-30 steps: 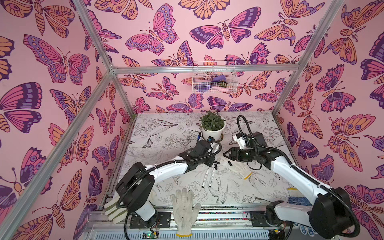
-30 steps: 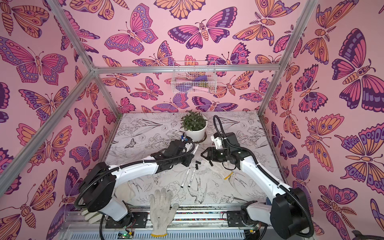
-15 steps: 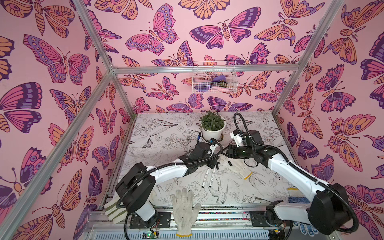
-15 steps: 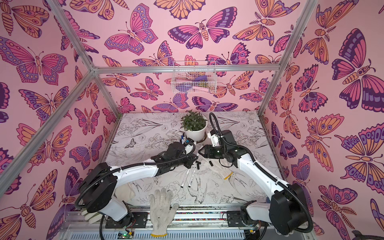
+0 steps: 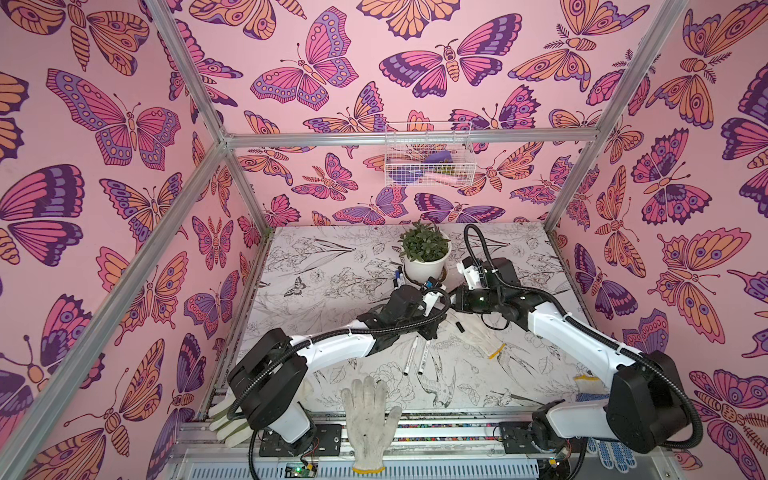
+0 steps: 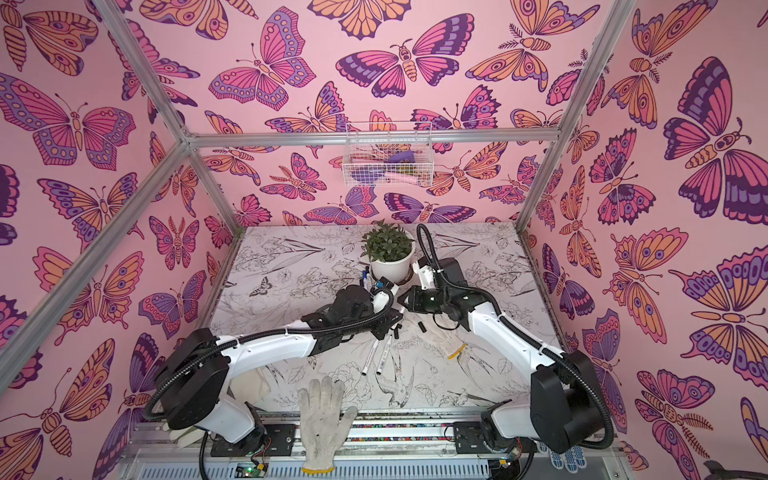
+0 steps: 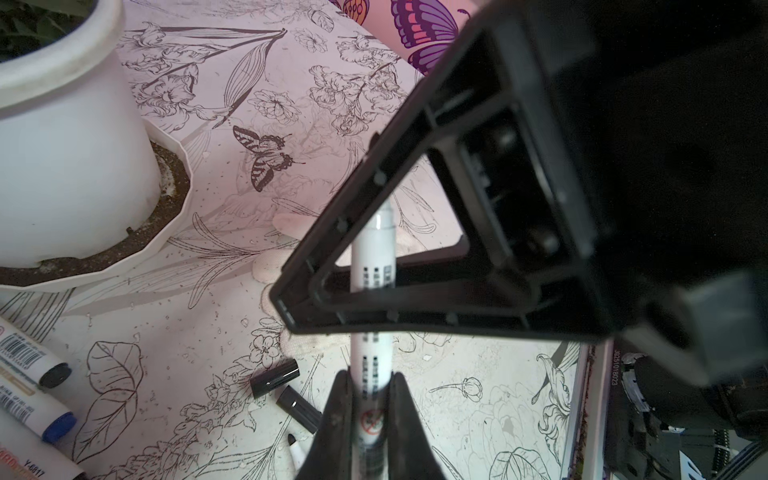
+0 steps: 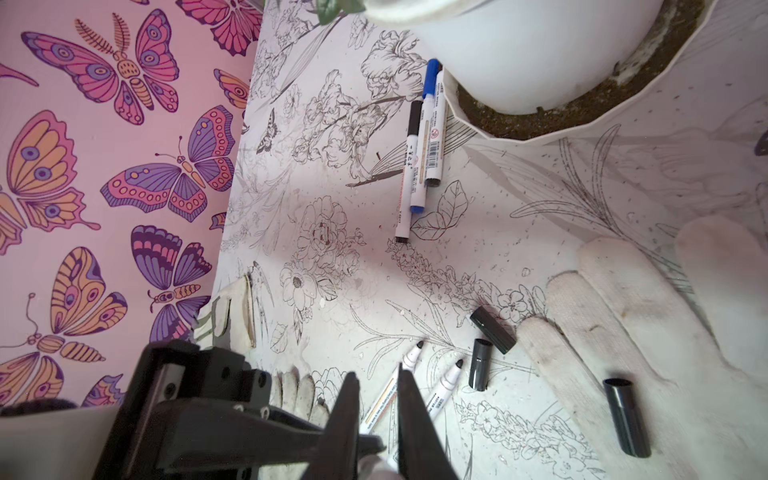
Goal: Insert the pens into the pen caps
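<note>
My left gripper (image 7: 365,378) is shut on a white pen (image 7: 371,357) with dark lettering, held above the table. The right gripper's fingers (image 7: 332,232) cross the same pen farther along its barrel. In the right wrist view, the right gripper (image 8: 376,374) is shut on that pen (image 8: 370,457), which shows deep between its jaws. In both top views the grippers meet at mid-table, left (image 5: 434,328) and right (image 5: 453,300). Two uncapped pens (image 8: 405,365) and loose black pen caps (image 8: 492,329) lie below. Another cap (image 8: 626,415) rests on a glove.
A white potted plant (image 5: 424,257) stands just behind the grippers, with three capped pens (image 8: 424,137) beside its saucer. A white glove (image 5: 486,340) lies right of centre, another glove (image 5: 370,415) hangs over the front rail, and a wire basket (image 5: 428,153) hangs on the back wall.
The right gripper's jaws have gone from half open to shut on the pen that the left gripper holds. Both arms have shifted only slightly.
</note>
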`<move>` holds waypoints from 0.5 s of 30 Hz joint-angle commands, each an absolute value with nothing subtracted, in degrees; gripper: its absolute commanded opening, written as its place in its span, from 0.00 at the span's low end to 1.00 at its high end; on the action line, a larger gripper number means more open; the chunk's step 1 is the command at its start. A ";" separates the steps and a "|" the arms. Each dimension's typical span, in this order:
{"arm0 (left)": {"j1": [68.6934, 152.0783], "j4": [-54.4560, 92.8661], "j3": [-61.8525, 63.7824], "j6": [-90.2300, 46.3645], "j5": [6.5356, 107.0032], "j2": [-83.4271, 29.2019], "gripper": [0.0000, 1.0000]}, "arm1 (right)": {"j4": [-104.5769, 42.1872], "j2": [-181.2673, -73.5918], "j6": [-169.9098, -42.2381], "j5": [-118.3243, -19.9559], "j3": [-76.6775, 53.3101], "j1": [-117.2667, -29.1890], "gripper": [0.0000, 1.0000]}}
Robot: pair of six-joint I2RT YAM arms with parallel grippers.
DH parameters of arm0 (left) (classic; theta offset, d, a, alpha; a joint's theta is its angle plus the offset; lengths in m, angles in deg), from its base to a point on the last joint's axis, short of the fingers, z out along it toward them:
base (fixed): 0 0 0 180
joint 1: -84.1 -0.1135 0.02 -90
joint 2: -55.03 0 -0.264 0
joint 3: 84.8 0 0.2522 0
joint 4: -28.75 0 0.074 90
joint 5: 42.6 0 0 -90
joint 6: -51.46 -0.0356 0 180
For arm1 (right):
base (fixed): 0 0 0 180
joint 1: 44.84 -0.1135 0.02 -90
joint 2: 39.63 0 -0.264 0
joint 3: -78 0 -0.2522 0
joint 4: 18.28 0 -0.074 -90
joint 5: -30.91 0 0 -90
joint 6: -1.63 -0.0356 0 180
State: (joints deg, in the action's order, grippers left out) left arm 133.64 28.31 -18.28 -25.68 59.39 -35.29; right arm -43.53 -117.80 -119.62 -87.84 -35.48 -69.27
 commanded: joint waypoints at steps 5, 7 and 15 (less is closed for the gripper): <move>133.93 30.11 -18.74 -26.83 60.40 -35.10 0.16 | -42.41 -116.32 -118.08 -88.97 -35.35 -69.46 0.00; 133.93 29.65 -18.74 -26.94 60.23 -35.47 0.27 | -42.81 -116.10 -117.74 -89.51 -34.75 -69.38 0.00; 133.84 29.20 -19.31 -26.36 58.20 -35.85 0.32 | -44.39 -115.45 -117.03 -90.60 -33.65 -69.19 0.00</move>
